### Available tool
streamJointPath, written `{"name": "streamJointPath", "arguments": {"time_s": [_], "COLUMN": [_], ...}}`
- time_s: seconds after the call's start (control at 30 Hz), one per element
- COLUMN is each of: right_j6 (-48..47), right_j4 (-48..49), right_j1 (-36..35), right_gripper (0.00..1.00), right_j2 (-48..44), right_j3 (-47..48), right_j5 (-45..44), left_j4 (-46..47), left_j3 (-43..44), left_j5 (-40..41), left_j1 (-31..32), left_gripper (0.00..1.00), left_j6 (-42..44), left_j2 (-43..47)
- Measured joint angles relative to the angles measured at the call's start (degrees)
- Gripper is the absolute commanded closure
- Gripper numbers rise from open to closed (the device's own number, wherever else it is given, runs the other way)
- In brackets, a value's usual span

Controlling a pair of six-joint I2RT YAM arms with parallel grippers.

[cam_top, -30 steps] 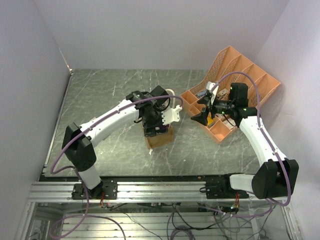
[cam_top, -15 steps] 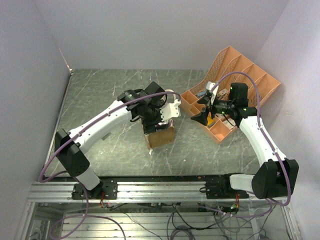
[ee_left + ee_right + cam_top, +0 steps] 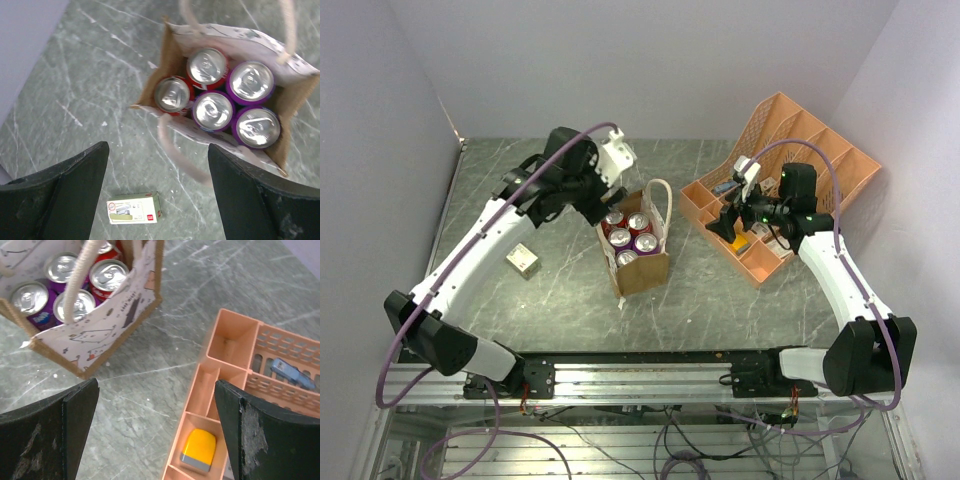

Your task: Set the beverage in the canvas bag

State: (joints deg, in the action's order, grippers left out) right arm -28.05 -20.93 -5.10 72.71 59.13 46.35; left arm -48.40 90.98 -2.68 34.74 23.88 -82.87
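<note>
Canvas bag [image 3: 642, 272]: is standing upright mid-table, holding five beverage cans [image 3: 213, 111], two red and three purple, tops showing. Left gripper [image 3: 157, 192]: is hovering above the table left of the bag, jaws spread wide, gripping nothing, with a small box [image 3: 134, 208] lying below. Right gripper [image 3: 155, 440]: is hanging released and empty over the left edge of the orange organizer [image 3: 235, 347].
</note>
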Motion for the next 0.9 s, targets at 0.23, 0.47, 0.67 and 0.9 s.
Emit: {"name": "streamJointPath", "arguments": {"time_s": [0.23,0.47,0.67,0.9], "right_j6": [3.45,5.62,8.0,12.35], "right_j4": [1.68,2.8,3.67,3.96], "right_j1": [0.63,1.4,2.6,3.28], "right_gripper": [0.0,0.0,0.0,0.0], "right_j2": [1.51,1.7,1.7,1.68], "right_j3": [0.0,0.02,0.11,2.73], "right_j5": [-7.08,-10.56,-14.16,-26.21], "left_j4": [5.77,9.51,13.99,19.98], "left_j3": [-3.87,-8.31,-13.79,-21.86], "left_j5": [0.35,-0.24,-0.55,2.32], "left_j1": [-8.87,-17.55,-24.33,-29.68], "left_gripper": [0.08,0.06,0.03,0.03], "left_j6": [-5.42,-9.66,-14.71,-20.04], "left_j2": [4.37,7.76,12.66,20.63]}}
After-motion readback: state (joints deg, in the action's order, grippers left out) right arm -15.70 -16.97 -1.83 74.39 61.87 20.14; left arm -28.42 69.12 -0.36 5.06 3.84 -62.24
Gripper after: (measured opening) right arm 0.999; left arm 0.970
